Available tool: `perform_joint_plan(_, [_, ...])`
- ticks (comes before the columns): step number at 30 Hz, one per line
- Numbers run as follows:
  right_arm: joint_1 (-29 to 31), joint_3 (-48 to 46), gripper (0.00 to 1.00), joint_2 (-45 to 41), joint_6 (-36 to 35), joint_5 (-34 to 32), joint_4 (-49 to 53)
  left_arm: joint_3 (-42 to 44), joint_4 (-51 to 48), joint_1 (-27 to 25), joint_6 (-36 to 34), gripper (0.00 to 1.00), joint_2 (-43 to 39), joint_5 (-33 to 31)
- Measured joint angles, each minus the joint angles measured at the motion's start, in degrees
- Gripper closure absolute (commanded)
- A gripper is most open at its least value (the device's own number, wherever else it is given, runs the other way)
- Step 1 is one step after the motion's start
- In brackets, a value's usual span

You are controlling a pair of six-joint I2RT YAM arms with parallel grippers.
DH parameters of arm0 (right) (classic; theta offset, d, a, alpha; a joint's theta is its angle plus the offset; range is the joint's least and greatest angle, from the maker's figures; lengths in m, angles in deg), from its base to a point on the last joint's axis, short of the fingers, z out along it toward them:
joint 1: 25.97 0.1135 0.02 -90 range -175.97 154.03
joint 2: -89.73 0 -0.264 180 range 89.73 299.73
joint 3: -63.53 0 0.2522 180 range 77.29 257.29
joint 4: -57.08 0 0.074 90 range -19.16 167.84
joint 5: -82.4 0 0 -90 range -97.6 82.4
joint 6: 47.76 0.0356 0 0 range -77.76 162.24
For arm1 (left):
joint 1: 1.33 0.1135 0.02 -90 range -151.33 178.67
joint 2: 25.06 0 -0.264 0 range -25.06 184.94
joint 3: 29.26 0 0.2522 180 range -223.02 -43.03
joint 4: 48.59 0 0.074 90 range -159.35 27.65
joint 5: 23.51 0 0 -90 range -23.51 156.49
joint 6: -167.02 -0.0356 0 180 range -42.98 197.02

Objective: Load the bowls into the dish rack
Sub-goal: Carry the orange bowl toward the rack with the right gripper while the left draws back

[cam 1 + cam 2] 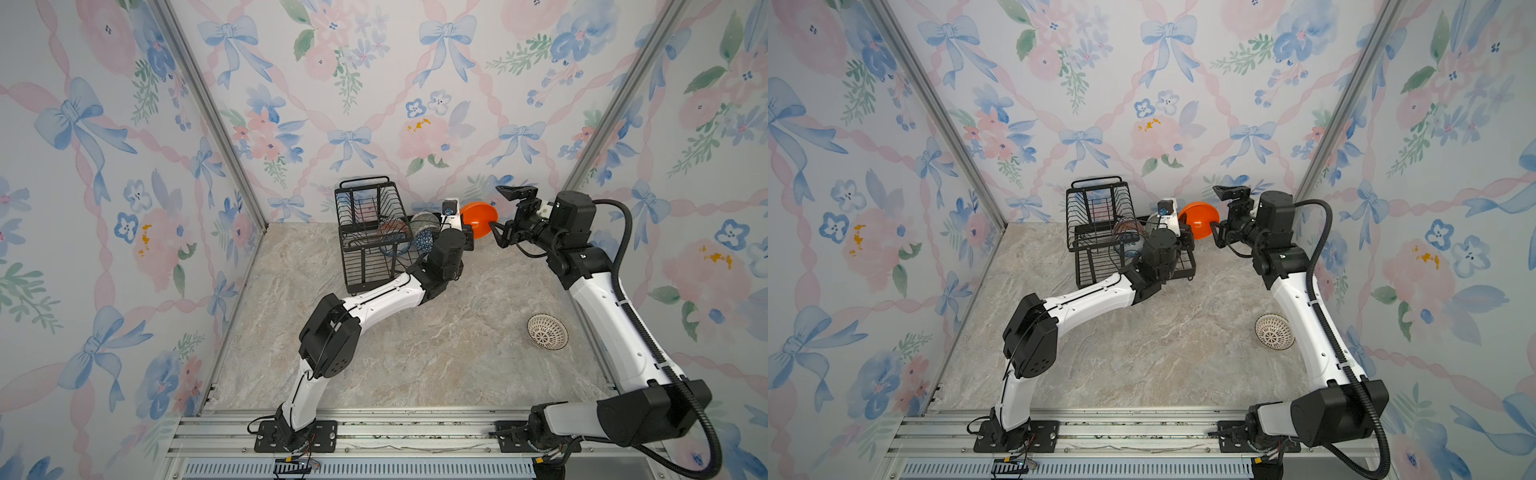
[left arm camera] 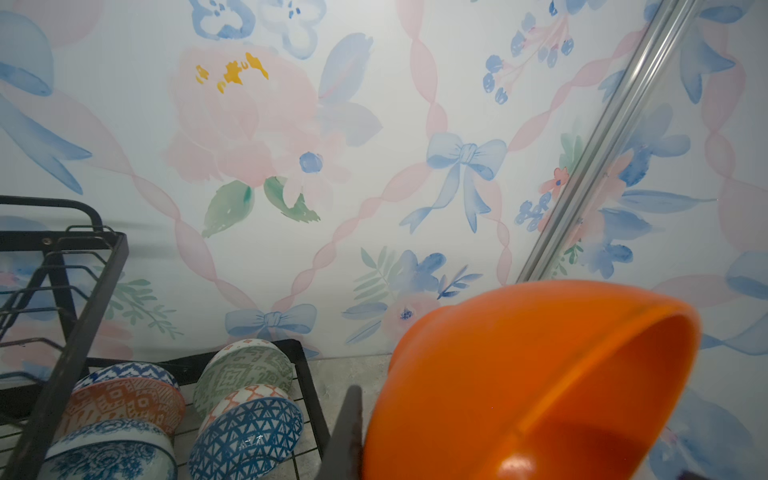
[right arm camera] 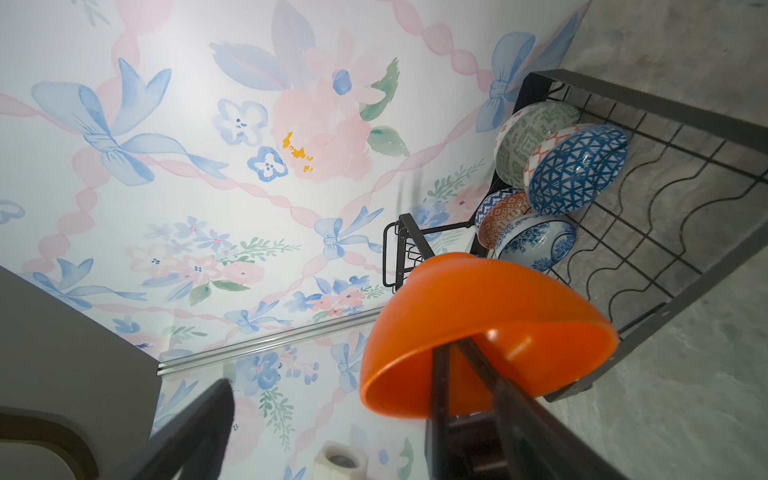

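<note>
The plain orange bowl [image 1: 478,217] [image 1: 1198,218] hangs in the air to the right of the dish rack [image 1: 365,249] [image 1: 1096,245], tipped on its side. My left gripper [image 1: 465,232] [image 2: 374,419] is shut on its rim, with one finger [image 2: 349,432] on the outside wall. My right gripper [image 1: 505,214] [image 3: 336,368] stands wide open just right of the bowl. One of its fingers [image 3: 453,386] lies across the bowl's mouth; I cannot tell if it touches. Several patterned bowls stand on edge in the rack's base [image 2: 245,436] [image 3: 577,170]. A white lattice bowl [image 1: 547,331] [image 1: 1274,331] lies on the table.
The rack's raised basket [image 1: 365,203] stands at its left end, close to the back wall. The right arm's forearm [image 1: 611,307] passes just right of the lattice bowl. Aluminium frame posts [image 1: 208,112] mark the back corners.
</note>
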Motion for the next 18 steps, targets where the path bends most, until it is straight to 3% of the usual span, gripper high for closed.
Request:
perform_joint_plan(4, [0.92,0.74,0.24,2.05,2.40,-1.14,-1.90,1.46,1.62,-0.07,-2.10,1.00,-0.85,-0.42])
perform_joint_plan(11, [3.30,1.29,0.58,4.35,5.88,-2.23,-3.67,4.87,4.57,-0.15,-3.93,1.00,-3.54,-2.05])
perform_joint_plan(18, [4.87,1.27,0.80,4.55,7.13,-2.75,-4.37,7.10,6.05,-0.17,-4.44,1.00,-4.98,-3.02])
